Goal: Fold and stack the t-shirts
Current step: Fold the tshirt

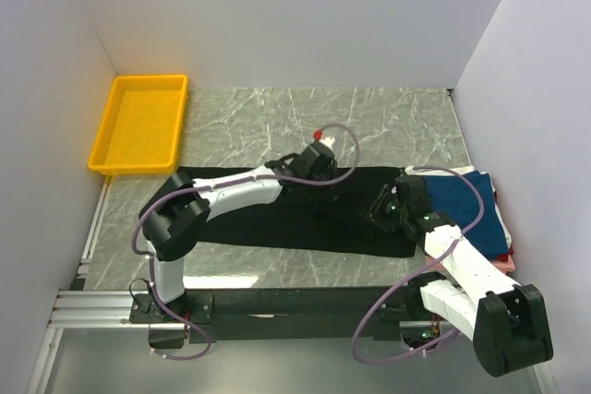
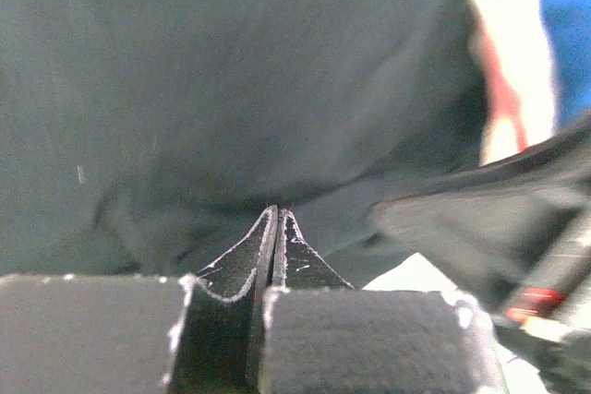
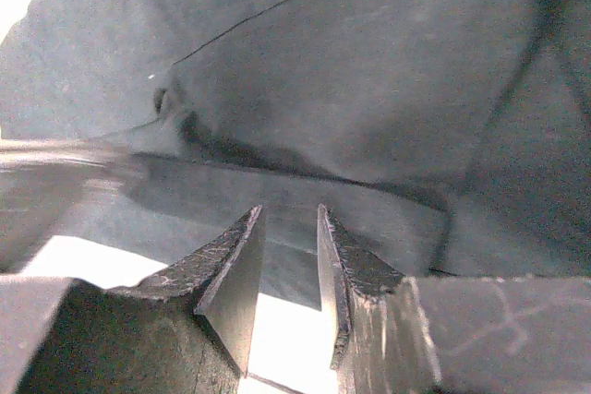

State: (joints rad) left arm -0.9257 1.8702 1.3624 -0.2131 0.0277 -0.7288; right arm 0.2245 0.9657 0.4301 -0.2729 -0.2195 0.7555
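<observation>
Status: early stage.

The black t-shirt [image 1: 277, 223] lies spread lengthwise across the near half of the bench [image 1: 277, 117], flat but not yet folded to stacking size. On its right a stack of folded t-shirts [image 1: 457, 193] sits against the right wall, a navy one on top and a pink/red edge [image 1: 503, 260] showing at its near corner. In my judgement the stack is the finished portion. The black shirt is left to fold down and place on top, so 1 garment is outstanding.

Jaws:
- The left gripper [image 1: 319, 159] reaches to the far edge of the black shirt, about mid-length. Its jaws are closed tight, tips down at the cloth. Creases run toward the tips, but whether a pinch of fabric sits between them cannot be told.
- The right gripper [image 1: 383, 209] hangs over the shirt's right end, just beside the stack. Its jaws stand parted with nothing between them. In the wrist view bright bench shows through the gap and a cloth edge lies just ahead.

Edges and room:
- The shirt's near edge runs close to the bench's front edge — little margin there.
- The far half of the bench is bare marble, giving open room to draw cloth across.
- The yellow tray [image 1: 148, 80] sits in the far left corner, well apart from the shirt.
- The right side is tight: the stack, the wall and the right arm crowd together.
</observation>
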